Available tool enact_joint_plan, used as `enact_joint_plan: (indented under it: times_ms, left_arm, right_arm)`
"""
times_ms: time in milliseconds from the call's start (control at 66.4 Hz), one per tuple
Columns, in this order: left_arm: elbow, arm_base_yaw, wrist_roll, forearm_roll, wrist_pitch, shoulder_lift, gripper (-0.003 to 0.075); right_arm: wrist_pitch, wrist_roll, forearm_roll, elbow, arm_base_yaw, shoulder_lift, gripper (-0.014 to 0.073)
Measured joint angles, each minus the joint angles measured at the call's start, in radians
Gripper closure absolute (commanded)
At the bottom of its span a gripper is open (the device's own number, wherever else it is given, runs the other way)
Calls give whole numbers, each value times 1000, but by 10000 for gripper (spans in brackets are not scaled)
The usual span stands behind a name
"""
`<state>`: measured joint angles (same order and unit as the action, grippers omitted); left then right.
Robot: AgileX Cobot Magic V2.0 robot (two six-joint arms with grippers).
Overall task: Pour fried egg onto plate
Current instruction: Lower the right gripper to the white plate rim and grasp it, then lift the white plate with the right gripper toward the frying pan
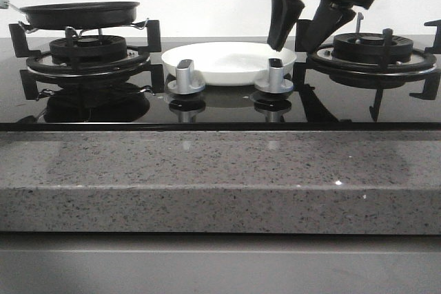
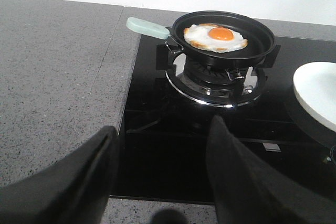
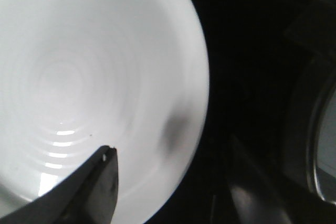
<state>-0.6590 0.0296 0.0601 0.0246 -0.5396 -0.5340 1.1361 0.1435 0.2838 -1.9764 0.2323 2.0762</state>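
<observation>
The fried egg point(image 2: 215, 38), white with an orange yolk, lies in a black frying pan point(image 2: 226, 38) with a pale green handle point(image 2: 147, 27) on the left burner; the pan also shows in the front view point(image 1: 79, 13). The white plate point(image 1: 227, 62) sits on the hob between the burners and also shows in the left wrist view point(image 2: 317, 95) and the right wrist view point(image 3: 94, 77). My right gripper point(image 1: 298, 36) is open, just above the plate's right rim, one finger over the plate and one outside. My left gripper point(image 2: 160, 145) is open and empty, well short of the pan.
Two silver knobs point(image 1: 185, 77) point(image 1: 274, 77) stand in front of the plate. The right burner point(image 1: 372, 53) has a black grate. A grey speckled counter point(image 2: 52, 77) lies left of the black glass hob point(image 2: 210, 145), and its front edge point(image 1: 220, 177) runs below.
</observation>
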Motion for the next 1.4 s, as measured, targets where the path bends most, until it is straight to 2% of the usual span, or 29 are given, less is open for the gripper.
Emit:
enact_joint_plan:
  times_ms: [166,226,407,663,843,1160,1400]
  left_arm:
    - [0,0,0,2,0,0,332]
    - [0,0,0,2,0,0,332]
    - [0,0,0,2,0,0,332]
    - [0,0,0,2,-2,0,332]
    - [0,0,0,2,-2,0,332]
    - [0,0,0,2,-2,0,332]
    - [0,0,0,2,-2,0,332]
  right_arm:
    - [71,0,1,-87,-10,71,130]
    - [86,0,1,-102,-11,83,155]
    - [94,0,1,-114,-11,93,344]
    - [99,-4,6,-114,-11,93,543]
    - [39,-19,24,-119,-13,93,658]
    - [14,-16,32,-193,-13,93,661]
    - [87,-29,32,-245,-13,22,661]
